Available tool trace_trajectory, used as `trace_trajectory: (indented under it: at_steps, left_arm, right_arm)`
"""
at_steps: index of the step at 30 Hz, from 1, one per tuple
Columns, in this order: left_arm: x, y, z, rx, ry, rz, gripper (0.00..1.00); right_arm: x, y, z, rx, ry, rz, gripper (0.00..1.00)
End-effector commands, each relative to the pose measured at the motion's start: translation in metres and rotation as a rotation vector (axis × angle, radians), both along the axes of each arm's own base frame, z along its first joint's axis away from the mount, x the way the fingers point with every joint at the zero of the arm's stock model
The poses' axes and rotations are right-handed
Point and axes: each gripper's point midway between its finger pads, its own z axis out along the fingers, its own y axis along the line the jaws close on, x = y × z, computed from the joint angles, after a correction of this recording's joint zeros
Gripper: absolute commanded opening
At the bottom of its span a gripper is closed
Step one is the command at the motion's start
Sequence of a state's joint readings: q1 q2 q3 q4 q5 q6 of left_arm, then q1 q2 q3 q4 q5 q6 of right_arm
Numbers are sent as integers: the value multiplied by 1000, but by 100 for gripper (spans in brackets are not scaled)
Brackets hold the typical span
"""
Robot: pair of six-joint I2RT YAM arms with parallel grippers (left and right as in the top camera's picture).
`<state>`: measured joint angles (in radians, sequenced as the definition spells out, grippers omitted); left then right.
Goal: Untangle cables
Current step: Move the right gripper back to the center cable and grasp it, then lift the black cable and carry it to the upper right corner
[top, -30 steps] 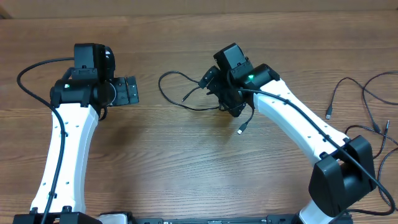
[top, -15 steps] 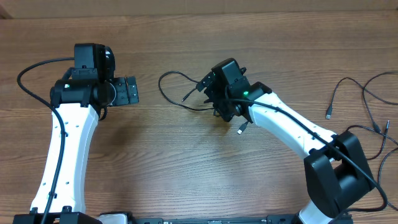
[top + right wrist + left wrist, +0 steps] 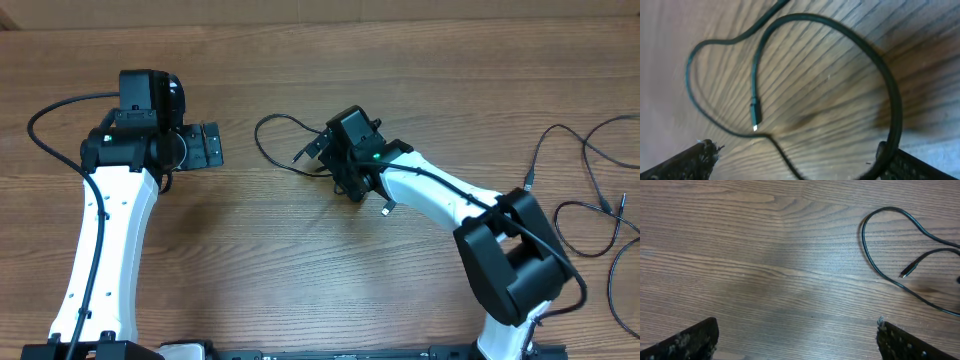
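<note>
Even, soft overhead light, faint shadows; right wrist view blurred, the others sharp

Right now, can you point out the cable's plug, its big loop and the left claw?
cable plug [image 3: 906, 272], left wrist view, on the small connector tip.
cable loop [image 3: 863, 236], left wrist view, on the cord's leftmost bend.
left claw [image 3: 218, 145], overhead view, midway between its open fingertips.

Top-down overhead, close wrists, shared cables [image 3: 897, 107]
</note>
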<state>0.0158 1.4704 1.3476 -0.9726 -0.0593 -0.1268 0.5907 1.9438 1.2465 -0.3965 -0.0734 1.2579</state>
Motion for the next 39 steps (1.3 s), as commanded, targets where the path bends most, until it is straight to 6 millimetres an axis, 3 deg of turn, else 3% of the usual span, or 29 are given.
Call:
trace_trajectory:
  at_steps: [1,5,6,12,18,21,24,28,34,36,39]
  left_arm:
    - [-2,2,5,0,-15,-7,100]
    - [-2,2,5,0,-15,-7,100]
    - [-2,2,5,0,-15,-7,100]
    - [-2,2,5,0,-15,-7,100]
    - [-2,2,5,0,-15,-7,99]
    - [-2,2,5,0,-15,-7,100]
    - [-2,2,5,0,-15,-7,100]
    - [-2,2,5,0,-15,-7,99]
    - [-2,2,5,0,-15,-7,100]
    - [-2,2,5,0,-15,-7,100]
    - [-2,2,5,0,-15,-7,99]
  right_arm:
    - [-4,-4,-21,-39,28,-7,89]
    - [-5,-5,-25,-44,36,-7,60]
    - [-4,-4,-25,-42,33,-7,46]
    - [-2,-3,-23,-49,6,31,4]
    - [13,0,-8,-88,-88,157,4]
    - [36,-1,22,-101,-194,221,4]
    - [66,-9,65,-121,-327,258,4]
    - [103,-36,122,-177,-468,210,4]
    - [153,-109,219,-363,-652,54,4]
    - [168,-146,262,-471,-731,-38,4]
    - [176,-233,351,-718,-860,-288,4]
